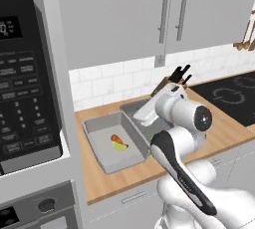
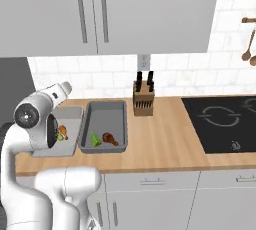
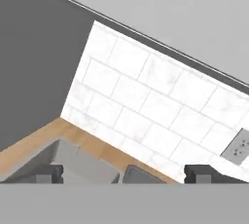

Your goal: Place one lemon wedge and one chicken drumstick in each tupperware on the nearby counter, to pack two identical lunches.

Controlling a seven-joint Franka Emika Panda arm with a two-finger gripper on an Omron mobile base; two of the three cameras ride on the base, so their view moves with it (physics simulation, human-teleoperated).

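I see 2 shallow grey rectangular tupperwares with flared rims, side by side and touching on the light wooden worktop (image 2: 165, 144). The left tupperware (image 1: 94, 138) holds 1 small reddish-brown chicken drumstick (image 1: 116, 138) with a paler orange bone end, lying against 1 yellow-green crescent lemon wedge (image 1: 120, 146). The right tupperware (image 2: 120, 111) holds a second drumstick (image 2: 109, 138) just beside a second lemon wedge (image 2: 94, 138), both near its front wall. By my reading, both lunches are packed and match.

My tool (image 3: 124, 173) hangs above the containers with its 2 dark fingertips (image 3: 46, 173) spread wide and nothing between them. The hand camera looks over the back corner of the worktop at the tiled wall.

The step in hand seems to be backing away. I would lift the arm straight up and back, staying above the flared rims so nothing gets nudged or tipped, and keep the fingers apart.

The containers look like smooth matte plastic with sloping walls. The drumsticks are rounded and could roll; the wedges look flat-sided and steadier. The worktop has a pale wood grain over grey drawer fronts (image 2: 150, 199).

Further out, a wooden knife block with black handles (image 2: 143, 99) stands just right of the containers, and a black glass cooktop (image 2: 220, 121) lies well to the right. White glossy tiles (image 2: 100, 81) back the worktop beneath flat grey cabinets (image 2: 150, 9). A black microwave panel (image 1: 25, 73) stands at the left.
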